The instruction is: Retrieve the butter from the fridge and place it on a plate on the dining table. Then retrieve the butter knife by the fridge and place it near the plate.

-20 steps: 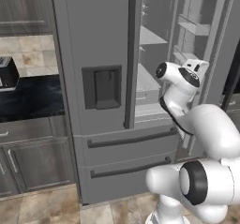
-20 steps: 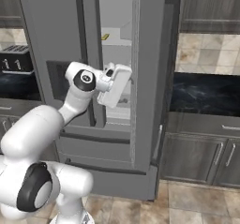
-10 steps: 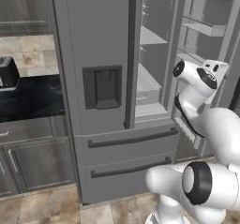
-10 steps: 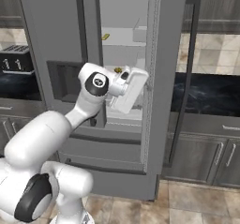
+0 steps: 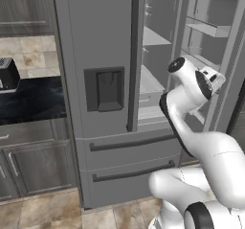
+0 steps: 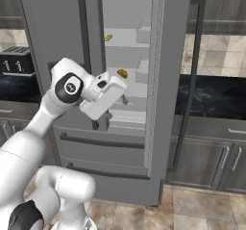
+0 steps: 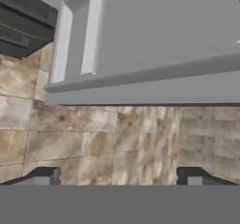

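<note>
The grey fridge (image 5: 95, 41) stands with its right door (image 6: 156, 84) swung wide open and its left door shut. A small yellow stick, the butter (image 6: 108, 38) by its look, lies on an upper shelf. Another small yellow thing (image 6: 122, 73) sits one shelf lower. My gripper (image 6: 96, 114) hangs in front of the open compartment, below both shelves, and points down at the floor. In the hand view the gripper (image 7: 118, 177) is open, its fingertips (image 7: 44, 176) wide apart with nothing between them. The plate, the dining table and the butter knife are out of view.
The open door's bins (image 5: 210, 27) and its long dark handle (image 6: 192, 80) stick out to the right of my arm. A toaster (image 5: 7, 74) sits on the black counter (image 5: 33, 101) left of the fridge. Grey cabinets (image 6: 211, 152) and tan floor tiles (image 7: 117, 134) lie below.
The fridge's right door has swung from part open to wide open. My hand moved right along with it and now points down. The gripper stayed open.
</note>
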Tool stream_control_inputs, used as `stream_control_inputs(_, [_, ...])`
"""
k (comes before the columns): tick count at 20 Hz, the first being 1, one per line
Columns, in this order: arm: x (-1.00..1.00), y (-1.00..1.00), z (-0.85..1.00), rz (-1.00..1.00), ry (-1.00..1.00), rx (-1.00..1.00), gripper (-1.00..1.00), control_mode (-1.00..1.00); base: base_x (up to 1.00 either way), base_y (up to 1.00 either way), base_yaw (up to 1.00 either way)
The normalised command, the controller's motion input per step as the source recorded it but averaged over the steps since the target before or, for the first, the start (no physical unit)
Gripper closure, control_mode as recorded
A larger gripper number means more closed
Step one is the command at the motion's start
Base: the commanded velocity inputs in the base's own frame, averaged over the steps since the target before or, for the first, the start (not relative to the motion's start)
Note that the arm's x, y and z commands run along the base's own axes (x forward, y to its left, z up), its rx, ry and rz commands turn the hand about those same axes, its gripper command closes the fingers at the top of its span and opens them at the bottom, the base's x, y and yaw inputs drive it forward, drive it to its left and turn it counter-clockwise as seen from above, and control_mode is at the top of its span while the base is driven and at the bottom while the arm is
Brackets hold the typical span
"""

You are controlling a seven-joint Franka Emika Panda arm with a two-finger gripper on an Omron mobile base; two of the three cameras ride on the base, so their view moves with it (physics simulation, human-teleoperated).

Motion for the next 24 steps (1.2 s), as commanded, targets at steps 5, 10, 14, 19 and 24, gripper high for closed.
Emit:
stream_control_inputs(5, [0.00, 0.89, 0.00, -0.25, -0.39, 0.73, -1.00, -1.00, 0.00, 0.00, 0.00])
stream_control_inputs(10, [0.00, 0.80, -0.17, -0.32, -0.35, 0.53, -1.00, -1.00, 0.00, 0.00, 0.00])
stream_control_inputs(14, [0.00, 0.09, 0.00, -0.06, -0.36, 0.23, -1.00, -1.00, 0.00, 0.00, 0.00])
stream_control_inputs(19, [0.23, 0.24, 0.11, 0.04, -0.18, 0.02, -1.00, -1.00, 0.00, 0.00, 0.00])
stream_control_inputs(24, [0.37, 0.37, 0.22, 0.15, -0.08, -0.02, -1.00, -1.00, 0.00, 0.00, 0.00])
